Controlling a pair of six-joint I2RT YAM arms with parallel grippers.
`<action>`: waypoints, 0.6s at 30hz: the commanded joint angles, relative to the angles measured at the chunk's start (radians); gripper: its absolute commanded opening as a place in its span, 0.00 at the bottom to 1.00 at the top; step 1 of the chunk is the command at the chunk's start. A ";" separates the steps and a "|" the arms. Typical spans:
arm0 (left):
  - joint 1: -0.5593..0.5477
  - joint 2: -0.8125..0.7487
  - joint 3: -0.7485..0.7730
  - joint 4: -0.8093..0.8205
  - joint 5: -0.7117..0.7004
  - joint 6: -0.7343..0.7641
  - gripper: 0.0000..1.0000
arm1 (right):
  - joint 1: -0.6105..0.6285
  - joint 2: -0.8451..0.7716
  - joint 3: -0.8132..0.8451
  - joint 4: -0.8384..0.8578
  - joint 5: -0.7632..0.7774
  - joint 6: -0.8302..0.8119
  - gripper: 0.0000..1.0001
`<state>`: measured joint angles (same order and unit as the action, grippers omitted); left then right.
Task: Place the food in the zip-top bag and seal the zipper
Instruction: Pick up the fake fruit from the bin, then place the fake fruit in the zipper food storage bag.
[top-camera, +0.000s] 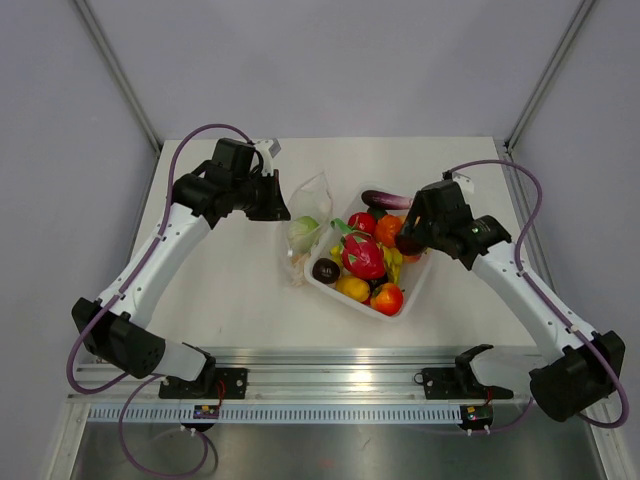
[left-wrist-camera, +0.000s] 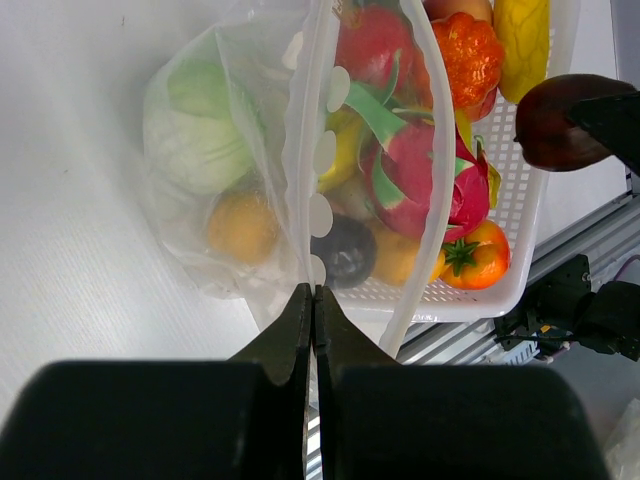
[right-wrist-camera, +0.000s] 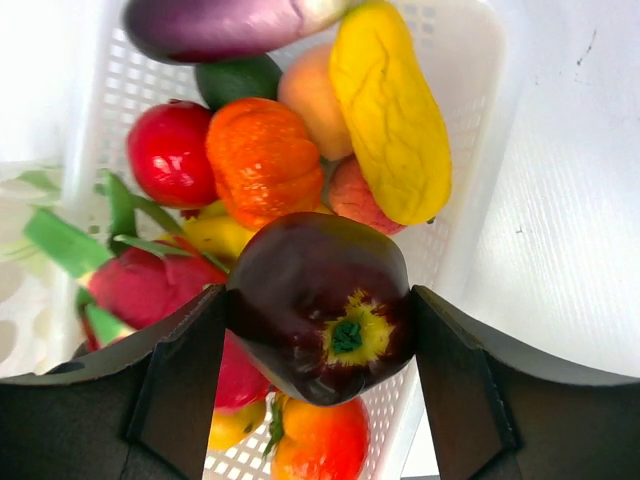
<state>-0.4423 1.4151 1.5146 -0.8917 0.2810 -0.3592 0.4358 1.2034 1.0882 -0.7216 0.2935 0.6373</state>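
The see-through zip-top bag (top-camera: 308, 225) lies left of the white tray (top-camera: 415, 290), and a green vegetable (left-wrist-camera: 195, 135) and an orange fruit (left-wrist-camera: 243, 228) are inside it. My left gripper (top-camera: 275, 205) is shut on the bag's mouth edge, with the fingertips (left-wrist-camera: 300, 310) pinching the zipper strip (left-wrist-camera: 322, 150). The bag's other lip (left-wrist-camera: 435, 200) bows away, so the mouth gapes open. My right gripper (top-camera: 410, 242) is shut on a dark purple fruit (right-wrist-camera: 320, 305) and holds it above the tray. A pink dragon fruit (top-camera: 363, 255) lies in the tray among several other fruits.
A purple eggplant (top-camera: 385, 199) lies across the tray's far rim. A yellow fruit (right-wrist-camera: 390, 110), an orange pumpkin (right-wrist-camera: 262, 160) and a red fruit (right-wrist-camera: 165, 150) lie in the tray below my right gripper. A metal rail (top-camera: 330, 380) runs along the table's near edge.
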 joint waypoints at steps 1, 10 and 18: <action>-0.006 -0.005 0.044 0.037 0.023 0.005 0.00 | 0.001 -0.028 0.093 -0.033 -0.040 -0.027 0.29; -0.006 -0.008 0.042 0.037 0.021 0.000 0.00 | 0.133 0.094 0.412 -0.056 -0.048 -0.076 0.30; -0.006 -0.021 0.021 0.039 0.012 -0.006 0.00 | 0.314 0.352 0.728 -0.021 -0.079 -0.103 0.31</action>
<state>-0.4423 1.4151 1.5143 -0.8921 0.2806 -0.3599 0.7074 1.4914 1.7378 -0.7666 0.2367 0.5644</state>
